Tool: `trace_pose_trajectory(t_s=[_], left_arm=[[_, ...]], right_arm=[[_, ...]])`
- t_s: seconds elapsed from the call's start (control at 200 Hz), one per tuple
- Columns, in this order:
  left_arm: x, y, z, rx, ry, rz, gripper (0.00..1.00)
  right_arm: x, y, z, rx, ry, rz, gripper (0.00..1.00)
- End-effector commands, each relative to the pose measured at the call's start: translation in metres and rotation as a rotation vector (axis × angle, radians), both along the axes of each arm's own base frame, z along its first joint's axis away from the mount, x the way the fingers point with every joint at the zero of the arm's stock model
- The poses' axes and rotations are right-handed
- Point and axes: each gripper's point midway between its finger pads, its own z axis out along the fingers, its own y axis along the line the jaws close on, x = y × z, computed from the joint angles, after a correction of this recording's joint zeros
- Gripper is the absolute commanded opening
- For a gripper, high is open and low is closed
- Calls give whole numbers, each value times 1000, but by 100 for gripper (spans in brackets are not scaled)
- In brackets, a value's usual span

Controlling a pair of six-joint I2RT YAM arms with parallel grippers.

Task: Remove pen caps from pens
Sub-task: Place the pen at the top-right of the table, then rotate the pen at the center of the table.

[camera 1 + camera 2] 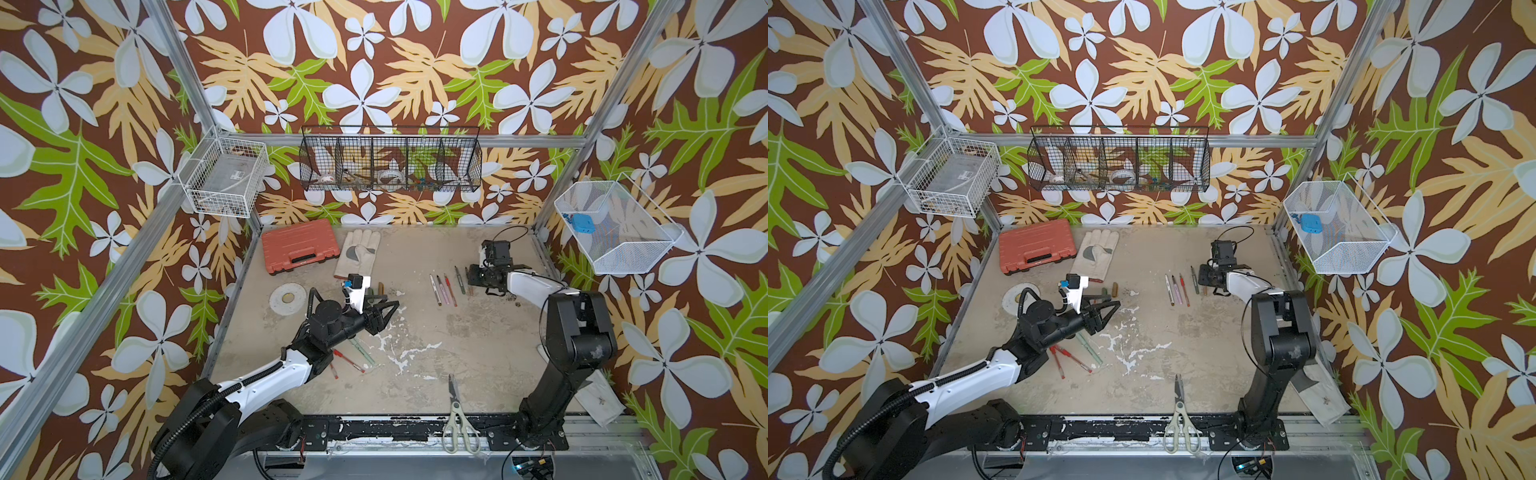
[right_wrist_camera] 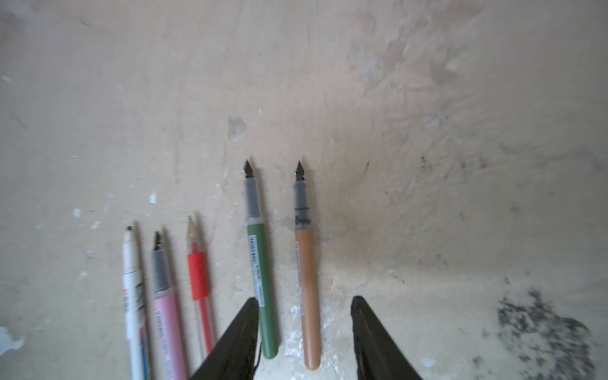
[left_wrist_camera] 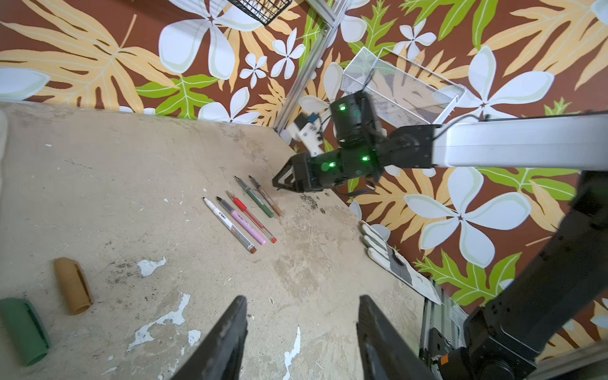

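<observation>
Two grippers over the stained table (image 1: 436, 345), both jaws apart and empty: left gripper (image 3: 301, 299) hovers left of centre, right gripper (image 2: 304, 299) sits low at far right with the gold-brown pen (image 2: 309, 263) lying unpinched between its fingers (image 2: 237, 339). That pen ends an uncapped row, nibs pointing away from the robot: white marker (image 2: 133, 296), pink pen (image 2: 167, 329), red pen (image 2: 199, 279), dark green pen (image 2: 263, 289). Gold cap (image 3: 73, 285) and green cap (image 3: 23, 330) lie loose, side by side, near the left gripper.

Your left arm (image 1: 291, 365) extends from the near left toward the centre, its left gripper (image 3: 301, 299) with jaws parted (a moderate gap). Your right arm (image 1: 573, 328) rises at the right, forearm angled left; the right gripper (image 2: 304, 299) sits low, jaws apart.
</observation>
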Motion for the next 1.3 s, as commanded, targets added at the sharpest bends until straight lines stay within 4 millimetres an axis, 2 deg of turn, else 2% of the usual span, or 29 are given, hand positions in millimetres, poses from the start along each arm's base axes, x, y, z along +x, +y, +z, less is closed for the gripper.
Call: trace_pose_trajectory(t_s=[0.0, 0.12, 0.23, 0.34, 0.46, 0.711, 0.906, 1.061, 1.151, 1.296], left_arm=[[8, 6, -2, 12, 23, 61, 55], [13, 10, -6, 21, 53, 97, 55], [20, 19, -13, 48, 105, 165, 55], [25, 34, -22, 87, 185, 258, 54], [16, 53, -37, 136, 291, 334, 53], [-13, 91, -77, 245, 480, 452, 48], [-36, 119, -115, 337, 600, 543, 47], [-50, 138, -125, 329, 627, 653, 47], [-52, 141, -130, 338, 647, 665, 48], [-48, 138, -149, 397, 686, 671, 49]], right_arm=[[-9, 7, 30, 49, -64, 8, 49], [-28, 26, 62, 50, -136, 71, 52], [-50, 63, 81, 51, -186, 206, 54], [-79, 98, 91, 68, -211, 320, 54], [-103, 122, 97, 147, -223, 393, 53], [-132, 155, 96, 205, -226, 466, 52], [-147, 174, 89, 158, -266, 513, 52], [-153, 180, 83, 184, -257, 546, 52], [-159, 182, 87, 193, -264, 566, 52], [-167, 179, 95, 199, -290, 577, 52]])
